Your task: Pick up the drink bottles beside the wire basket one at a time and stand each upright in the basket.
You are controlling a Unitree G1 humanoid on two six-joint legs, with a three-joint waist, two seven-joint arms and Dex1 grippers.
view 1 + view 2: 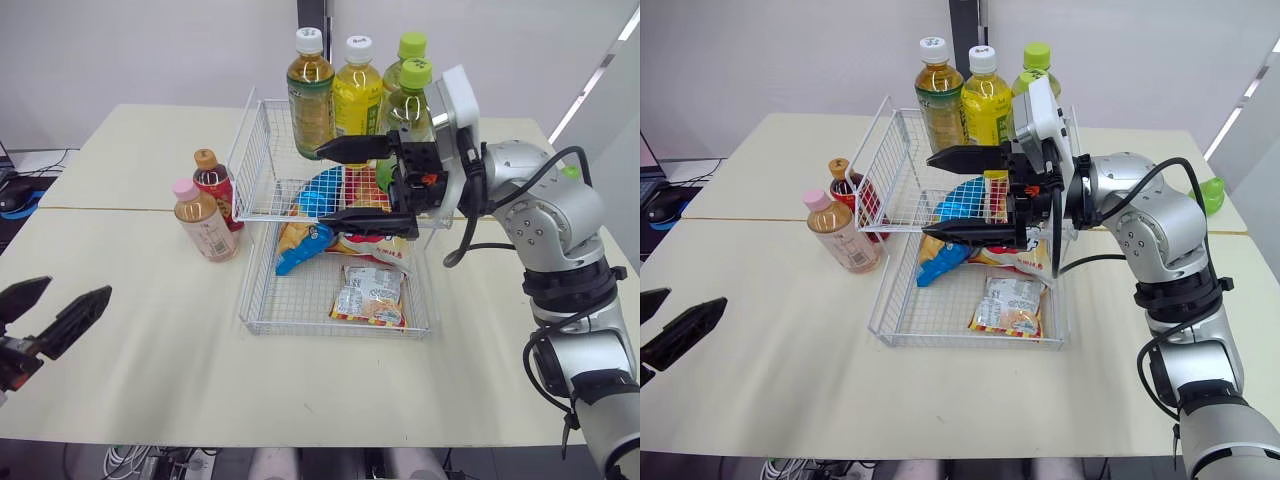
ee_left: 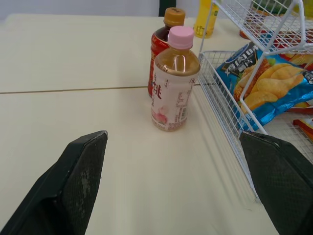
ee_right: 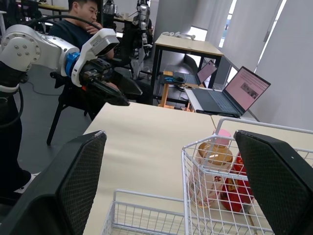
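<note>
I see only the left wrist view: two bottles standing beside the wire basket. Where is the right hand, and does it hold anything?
Observer: The right hand hangs above the wire basket, open and holding nothing.
Operator: Do other bottles stand somewhere?
Observer: Four bottles stand at the basket's far end; I cannot tell whether they are inside.
Operator: What lies under the right hand?
Observer: Snack bags, with a small packet nearer the front rim.

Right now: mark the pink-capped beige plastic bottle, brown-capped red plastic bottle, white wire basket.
pink-capped bottle point(image 2: 170, 95), left wrist view, body label.
brown-capped red bottle point(image 1: 217, 184), left eye view, red body.
white wire basket point(image 1: 300, 325), left eye view, front wall.
</note>
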